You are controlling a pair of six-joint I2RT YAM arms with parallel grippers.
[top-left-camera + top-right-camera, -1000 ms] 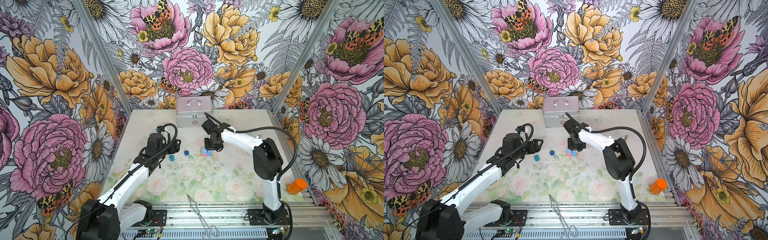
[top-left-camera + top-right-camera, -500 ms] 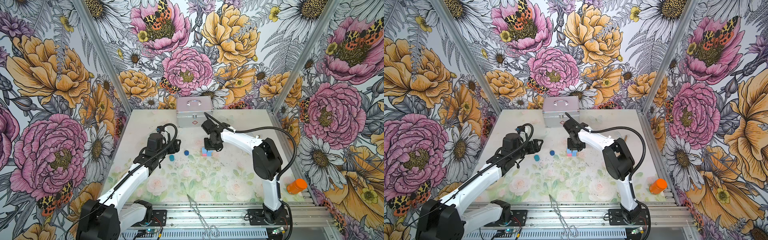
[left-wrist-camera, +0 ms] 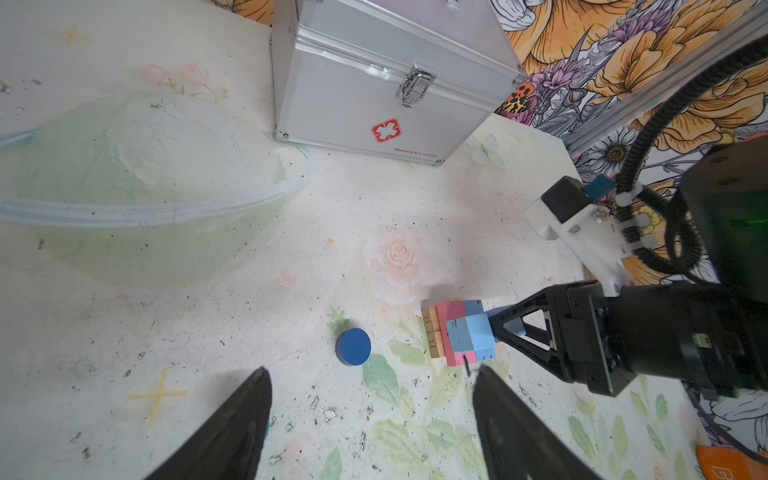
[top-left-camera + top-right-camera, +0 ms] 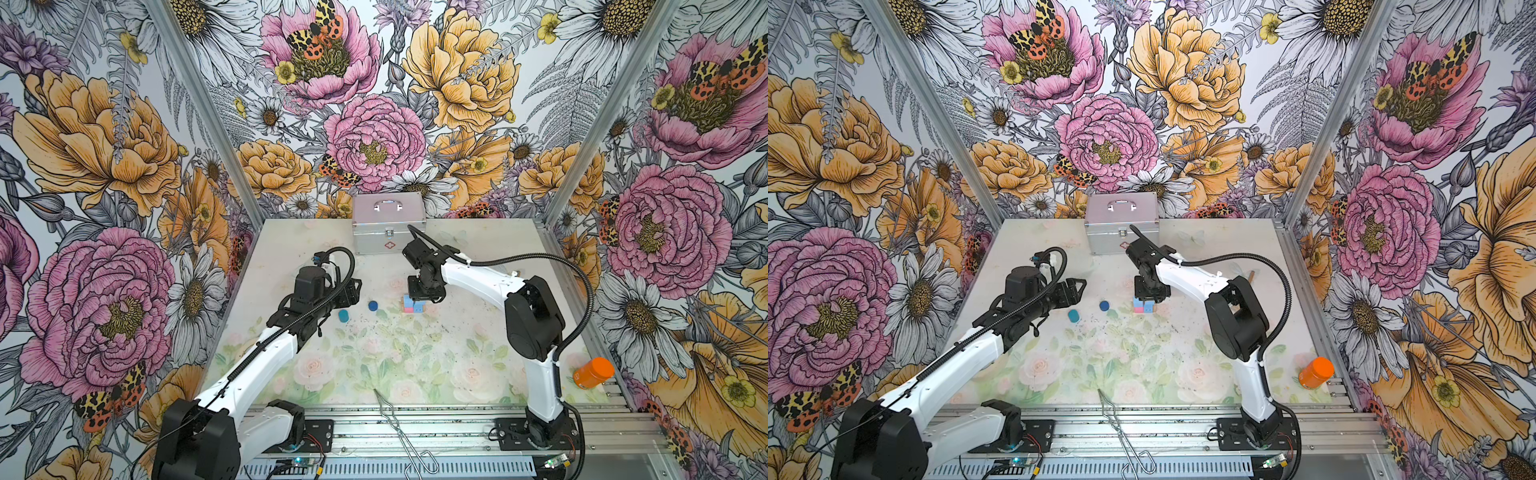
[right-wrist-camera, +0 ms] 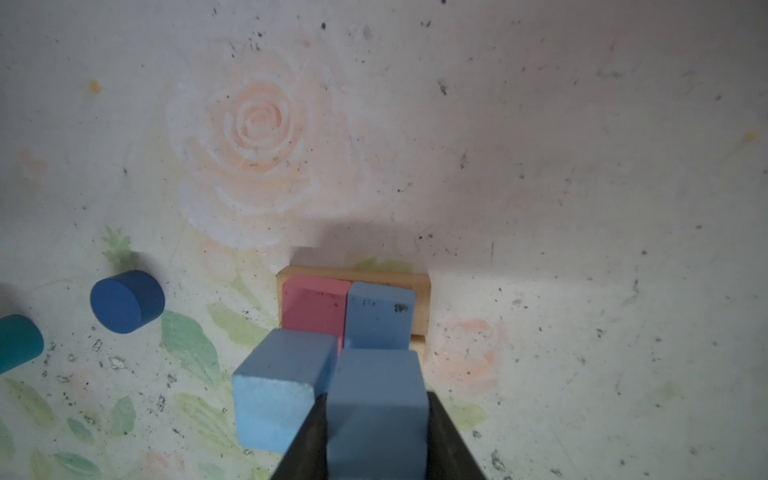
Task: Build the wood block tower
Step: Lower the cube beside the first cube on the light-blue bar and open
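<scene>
Nearest the front edge of the surface (image 4: 374, 365), metal tongs (image 4: 399, 428) lie across the rail. An orange bottle (image 4: 592, 372) stands upright at the right edge.

Further in, the left hand (image 4: 1077, 287) hovers with its jaws wide apart and nothing between them. In the left wrist view its dark fingers (image 3: 249, 411) frame bare surface. Just beyond it are a teal cylinder (image 4: 343, 316) and, to its right, a dark blue cylinder (image 4: 373, 306). The two are apart, and both are on the surface, clear of the stack.

To their right is the tower (image 4: 411, 305), mid-surface in both top views. Tan planks (image 3: 432, 332) form its base. A pink slab (image 5: 313, 305) and a blue slab (image 5: 378, 316) lie side by side across them. A light blue cube (image 5: 278, 390) sits on the pink slab's near end.

The right hand (image 5: 376, 399) reaches down over the tower, narrowed on a second light blue cube (image 5: 376, 374) with a finger against each side. This cube is touching or almost touching the first and sits over the blue slab. Whether it rests on the slab cannot be told.

At the back, a silver metal case (image 4: 388, 224) with a red cross stands against the wall, latch shut. In the left wrist view a flat greenish oval mark is just beside it.
</scene>
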